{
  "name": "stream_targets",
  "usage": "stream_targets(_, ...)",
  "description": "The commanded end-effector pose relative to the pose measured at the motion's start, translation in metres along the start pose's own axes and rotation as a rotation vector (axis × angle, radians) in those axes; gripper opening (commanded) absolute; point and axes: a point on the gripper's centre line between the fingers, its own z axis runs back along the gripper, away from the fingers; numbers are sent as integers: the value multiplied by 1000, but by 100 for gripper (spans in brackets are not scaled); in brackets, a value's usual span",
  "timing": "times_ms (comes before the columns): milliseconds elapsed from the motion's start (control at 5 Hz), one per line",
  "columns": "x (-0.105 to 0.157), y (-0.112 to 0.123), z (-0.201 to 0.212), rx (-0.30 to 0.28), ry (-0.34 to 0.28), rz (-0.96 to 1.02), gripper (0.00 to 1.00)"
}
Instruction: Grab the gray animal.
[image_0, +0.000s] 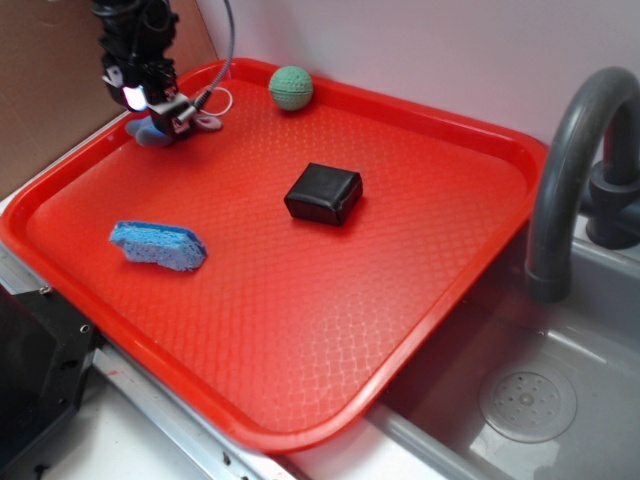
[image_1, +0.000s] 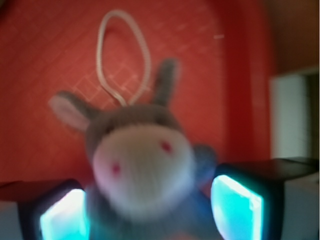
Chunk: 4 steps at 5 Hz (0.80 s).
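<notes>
The gray animal is a small plush with a cream face patch, red nostrils, two ears and a white cord loop. In the wrist view it sits between my glowing pads, but they are not pressed against it. In the exterior view my gripper is at the far left corner of the red tray. It is low over the animal, which rests on the tray floor. The gripper is open around the animal.
A green knitted ball lies at the tray's back rim. A black box sits mid-tray and a blue sponge at the front left. A gray faucet and sink are on the right. A brown board stands on the left.
</notes>
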Motion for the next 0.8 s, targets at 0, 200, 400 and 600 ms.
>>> stream_targets(0,3,8,1,-6,-10,12,88)
stream_targets(200,-4,5,10,21,7,55,0)
stream_targets(400,-11,-9,47,128,61,155,0)
stream_targets(600,-21,-44,96,55,-2,127,0)
